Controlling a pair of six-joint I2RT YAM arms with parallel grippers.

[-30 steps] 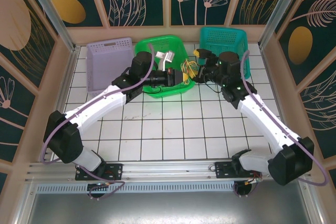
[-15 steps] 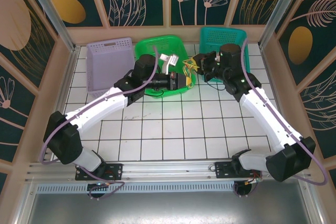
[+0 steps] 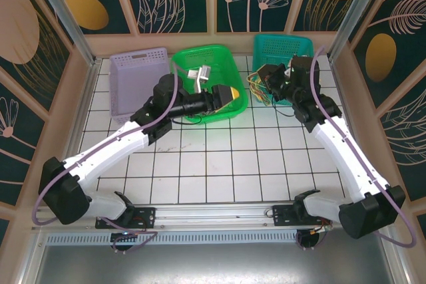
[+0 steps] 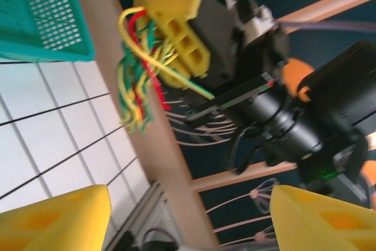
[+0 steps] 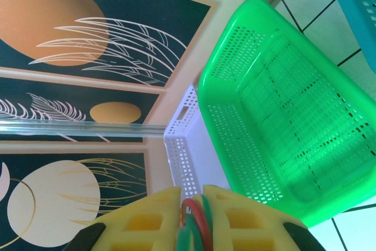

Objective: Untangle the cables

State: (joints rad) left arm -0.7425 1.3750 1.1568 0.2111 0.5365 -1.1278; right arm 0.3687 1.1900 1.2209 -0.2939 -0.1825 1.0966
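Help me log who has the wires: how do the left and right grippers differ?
Jaws: the left gripper stands wide open; the right gripper is shut.
Load: the left gripper is empty; the right gripper pinches the cables, a green, yellow and red bundle.
Place: the left gripper is over the green basket; the right gripper is at the left edge of the teal basket.
Both have yellow fingers.

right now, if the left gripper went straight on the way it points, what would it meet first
Most likely the bunch of cables hanging from the shut fingers of the right gripper; the left gripper, fingers open, points almost straight at it. Depth is unclear.
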